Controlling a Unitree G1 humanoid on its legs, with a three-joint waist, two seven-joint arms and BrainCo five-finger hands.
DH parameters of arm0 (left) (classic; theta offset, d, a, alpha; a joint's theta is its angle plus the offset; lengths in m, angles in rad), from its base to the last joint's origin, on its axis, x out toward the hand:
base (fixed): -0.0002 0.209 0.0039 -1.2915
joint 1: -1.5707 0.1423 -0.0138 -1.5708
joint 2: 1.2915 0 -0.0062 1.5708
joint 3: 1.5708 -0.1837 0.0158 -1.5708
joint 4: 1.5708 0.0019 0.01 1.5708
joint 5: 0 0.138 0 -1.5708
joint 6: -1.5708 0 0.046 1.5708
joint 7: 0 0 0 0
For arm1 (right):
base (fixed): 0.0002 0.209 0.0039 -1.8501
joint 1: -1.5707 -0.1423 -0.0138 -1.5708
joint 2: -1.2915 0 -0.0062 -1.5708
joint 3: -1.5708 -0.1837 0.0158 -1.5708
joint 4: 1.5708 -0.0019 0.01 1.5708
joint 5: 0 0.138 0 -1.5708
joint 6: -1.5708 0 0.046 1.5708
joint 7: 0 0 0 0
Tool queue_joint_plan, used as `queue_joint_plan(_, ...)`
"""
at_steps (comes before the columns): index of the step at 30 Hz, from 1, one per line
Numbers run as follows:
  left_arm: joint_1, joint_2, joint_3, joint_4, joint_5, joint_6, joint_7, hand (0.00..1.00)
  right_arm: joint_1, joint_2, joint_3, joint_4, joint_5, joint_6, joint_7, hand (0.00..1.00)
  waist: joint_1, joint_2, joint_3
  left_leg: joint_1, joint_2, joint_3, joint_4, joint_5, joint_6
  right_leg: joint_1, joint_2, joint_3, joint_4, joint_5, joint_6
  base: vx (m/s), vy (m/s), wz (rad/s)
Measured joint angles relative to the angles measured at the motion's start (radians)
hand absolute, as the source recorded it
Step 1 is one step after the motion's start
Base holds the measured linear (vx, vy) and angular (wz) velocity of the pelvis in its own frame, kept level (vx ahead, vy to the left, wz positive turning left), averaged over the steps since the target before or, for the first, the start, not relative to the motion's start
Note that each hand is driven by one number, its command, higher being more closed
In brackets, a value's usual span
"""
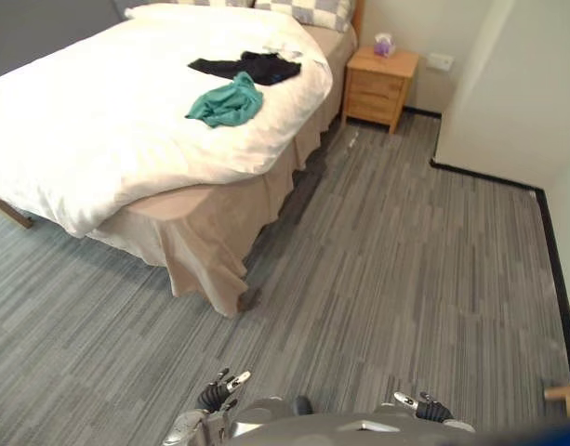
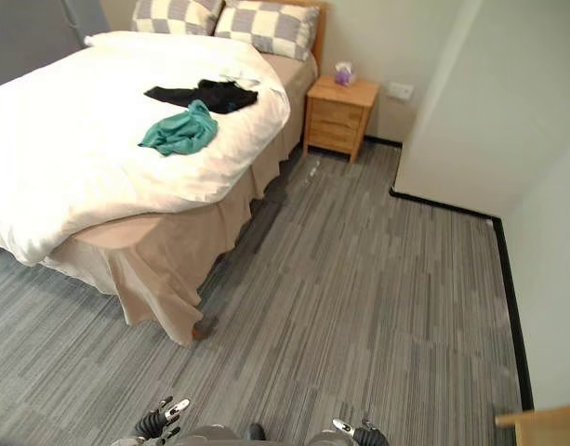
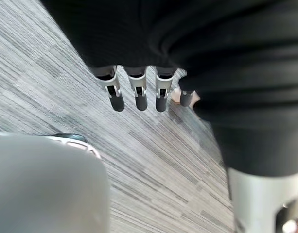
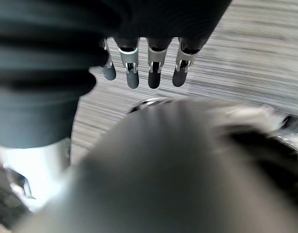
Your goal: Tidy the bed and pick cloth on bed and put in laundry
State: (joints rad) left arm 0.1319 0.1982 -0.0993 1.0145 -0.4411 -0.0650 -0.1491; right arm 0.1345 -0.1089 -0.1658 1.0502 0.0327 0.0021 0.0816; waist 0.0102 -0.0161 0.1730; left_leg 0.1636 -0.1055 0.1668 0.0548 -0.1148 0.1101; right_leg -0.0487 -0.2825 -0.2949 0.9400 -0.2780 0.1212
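Left eye view, bed (image 1: pixel 203 232): at the far left, with a beige skirt that hangs to the floor (image 1: pixel 405 279).
Left eye view, white duvet (image 1: pixel 89 130): spread over the bed, its near edge draping over the side.
Left eye view, teal cloth (image 1: pixel 227 102): bunched on the duvet, towards the bed's right side.
Left eye view, black cloth (image 1: pixel 249 67): flat on the duvet just beyond the teal cloth; I cannot tell whether the two touch.
Left eye view, nightstand (image 1: pixel 379 85): wooden, at the far end just right of the bed, with a purple box (image 1: pixel 384 44) on top.
Left eye view, left hand (image 1: pixel 221 390): low at the near edge over the grey striped floor, well apart from the bed.
Left eye view, right hand (image 1: pixel 422 406): low at the near edge, to the right of the left hand.
Right eye view, pillows (image 2: pixel 266 28): checked, side by side at the far head of the bed.
Right eye view, wall (image 2: pixel 480 102): pale, on the right, with a dark strip along its foot.
Right eye view, wooden edge (image 2: pixel 545 423): in the near right corner; I cannot tell what it belongs to.
Left wrist view, fingers (image 3: pixel 140 94): straight in a row above the floor, the left hand relaxed and holding nothing.
Right wrist view, fingers (image 4: pixel 154 77): straight in a row above the floor, the right hand relaxed and holding nothing.
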Motion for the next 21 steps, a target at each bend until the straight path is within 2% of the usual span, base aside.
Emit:
queue_joint_plan(2,-0.013,0.002,-0.017,0.000,-0.001,0.019,0.004,0.00,-0.001,0.001,0.000,-0.007,0.039,-0.020,0.000,0.00,-0.021,0.007,0.005,0.035,0.012,-0.071,-0.017,-0.008,-0.010,-0.073,0.050,0.001,-0.144,-0.028,-0.014,0.34,-0.101,1.27)
queue_joint_plan(3,-0.022,-0.004,-0.015,0.000,-0.004,0.032,0.004,0.00,0.000,0.000,0.001,-0.007,0.064,-0.028,0.003,0.00,-0.027,0.013,0.009,0.060,0.028,-0.125,-0.019,-0.020,-0.025,-0.114,0.082,0.009,-0.316,-0.012,-0.015,0.32,-0.134,1.24)
queue_joint_plan(5,-0.028,-0.015,-0.004,0.000,-0.007,0.040,0.004,0.00,0.005,0.005,0.001,-0.006,0.074,-0.031,0.006,0.00,-0.022,0.015,0.010,0.084,0.047,-0.181,-0.017,-0.041,-0.043,-0.138,0.107,0.027,-0.504,0.064,-0.020,0.43,-0.201,1.15)
queue_joint_plan(6,-0.028,-0.031,0.036,0.000,-0.007,0.040,0.004,0.00,0.010,0.008,0.001,-0.007,0.073,-0.032,0.017,0.00,-0.015,0.011,0.012,0.102,0.062,-0.231,-0.006,-0.074,-0.059,-0.150,0.124,0.048,-0.678,0.163,-0.025,0.53,-0.300,1.03)
queue_joint_plan(7,-0.028,-0.041,0.066,-0.001,-0.006,0.039,0.004,0.00,0.015,0.010,0.001,-0.008,0.073,-0.032,0.022,0.00,-0.014,0.005,0.015,0.108,0.070,-0.257,0.016,-0.096,-0.068,-0.159,0.129,0.073,-0.751,0.210,-0.018,0.45,-0.292,1.00)
queue_joint_plan(9,-0.028,-0.059,0.104,-0.004,-0.004,0.038,0.005,0.00,0.018,0.015,0.009,-0.016,0.069,-0.038,0.026,0.00,-0.014,-0.006,0.018,0.115,0.076,-0.295,0.059,-0.155,-0.090,-0.154,0.131,0.118,-0.815,0.241,-0.013,0.43,-0.328,0.72)
queue_joint_plan(10,-0.030,-0.070,0.117,-0.006,0.000,0.037,0.006,0.00,0.019,0.009,0.011,-0.017,0.056,-0.044,0.030,0.00,-0.011,-0.007,0.014,0.126,0.098,-0.313,0.092,-0.207,-0.103,-0.145,0.141,0.140,-0.806,0.317,-0.025,0.61,-0.466,0.94)
queue_joint_plan(11,-0.031,-0.102,0.119,-0.008,0.005,0.037,0.004,0.00,0.021,-0.004,0.010,-0.030,0.051,-0.056,0.031,0.00,-0.017,0.022,0.022,0.134,0.144,-0.288,0.092,-0.219,-0.125,-0.148,0.161,0.114,-0.744,0.323,-0.037,0.51,-0.383,0.95)
queue_joint_plan(12,-0.037,-0.120,0.119,-0.010,0.010,0.037,0.004,0.00,0.019,-0.010,0.011,-0.038,0.048,-0.064,0.033,0.00,-0.028,0.038,0.023,0.135,0.157,-0.262,0.092,-0.215,-0.130,-0.150,0.167,0.098,-0.711,0.308,-0.060,0.60,-0.427,1.10)
queue_joint_plan(13,-0.040,-0.137,0.126,-0.010,0.029,0.031,0.004,0.00,0.014,-0.020,0.012,-0.040,0.036,-0.073,0.034,0.00,-0.032,0.059,0.022,0.141,0.191,-0.225,0.090,-0.193,-0.149,-0.153,0.170,0.058,-0.650,0.252,-0.102,0.49,-0.333,0.91)
queue_joint_plan(14,-0.040,-0.143,0.144,-0.011,0.032,0.024,0.005,0.00,0.009,-0.026,0.019,-0.031,0.019,-0.072,0.035,0.00,-0.030,0.054,0.025,0.151,0.209,-0.223,0.090,-0.158,-0.160,-0.147,0.171,0.033,-0.605,0.204,-0.113,0.49,-0.336,0.72)
queue_joint_plan(15,-0.040,-0.143,0.147,-0.010,0.036,0.017,0.008,0.00,0.006,-0.028,0.022,-0.027,0.012,-0.068,0.036,0.00,-0.024,0.052,0.024,0.151,0.217,-0.227,0.097,-0.143,-0.164,-0.144,0.174,0.024,-0.590,0.185,-0.125,0.45,-0.339,0.47)
queue_joint_plan(16,-0.032,-0.140,0.149,-0.010,0.040,0.012,0.020,0.00,-0.010,-0.033,0.029,-0.012,-0.014,-0.062,0.039,0.00,-0.014,0.054,0.025,0.136,0.234,-0.229,0.153,-0.121,-0.180,-0.118,0.182,0.001,-0.585,0.147,-0.132,0.38,-0.324,0.51)
queue_joint_plan(18,-0.028,-0.137,0.166,-0.011,0.029,0.001,0.024,0.00,-0.025,-0.039,0.037,0.007,-0.049,-0.050,0.050,0.00,-0.022,0.060,0.034,0.013,0.259,-0.224,0.443,-0.080,-0.215,-0.033,0.194,-0.045,-0.640,0.121,-0.133,0.33,-0.281,0.63)
queue_joint_plan(19,-0.028,-0.142,0.184,-0.014,0.019,-0.015,0.022,0.00,-0.022,-0.053,0.067,0.007,-0.057,-0.046,0.055,0.00,-0.020,0.060,0.052,-0.090,0.306,-0.184,0.693,-0.073,-0.227,0.054,0.213,-0.072,-0.700,0.121,-0.137,0.33,-0.223,0.59)
queue_joint_plan(20,-0.028,-0.142,0.189,-0.022,0.015,-0.033,0.017,0.00,-0.021,-0.062,0.091,0.011,-0.062,-0.039,0.059,0.00,-0.015,0.064,0.071,-0.160,0.352,-0.116,0.867,-0.079,-0.222,0.141,0.219,-0.112,-0.741,0.124,-0.153,0.33,-0.211,0.54)
queue_joint_plan(21,-0.027,-0.140,0.190,-0.026,0.016,-0.046,0.018,0.00,-0.021,-0.064,0.100,0.015,-0.071,-0.038,0.061,0.00,-0.014,0.064,0.073,-0.186,0.366,-0.089,0.914,-0.085,-0.213,0.174,0.219,-0.125,-0.759,0.121,-0.157,0.29,-0.185,0.47)
